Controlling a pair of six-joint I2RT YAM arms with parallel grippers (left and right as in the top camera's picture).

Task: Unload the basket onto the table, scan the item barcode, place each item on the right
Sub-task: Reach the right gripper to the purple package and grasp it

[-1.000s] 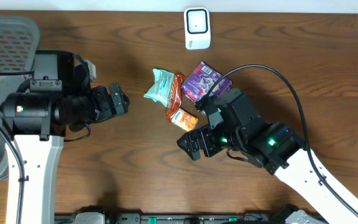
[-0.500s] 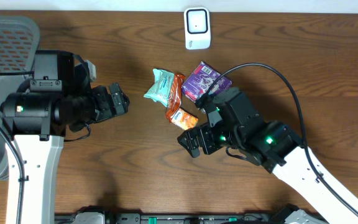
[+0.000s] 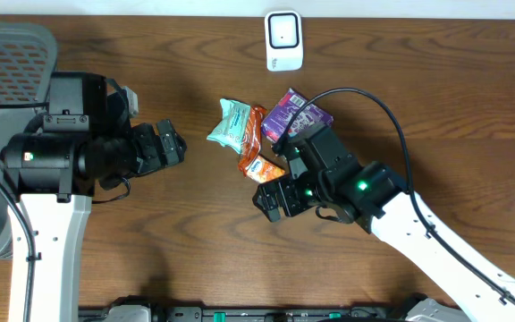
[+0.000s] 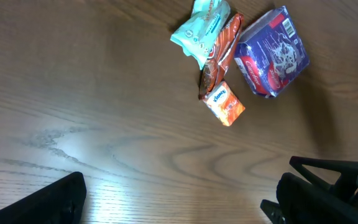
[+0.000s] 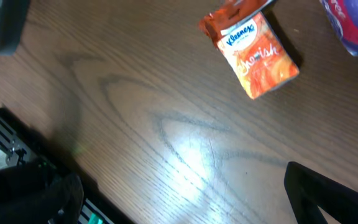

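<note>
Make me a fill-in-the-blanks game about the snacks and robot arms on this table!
The left arm and the right arm both hold their jaws ____.
The packet nearest the right arm is coloured ____.
The biggest pack is ____.
The scanner at the top of the overhead view is ____.
Missing words: open; orange; purple; white.

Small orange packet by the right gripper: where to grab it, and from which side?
Likely top-down, jaws across the narrow width, near the free end. The orange packet lies flat with both long edges clear, while its other end meets the red wrapper.
</note>
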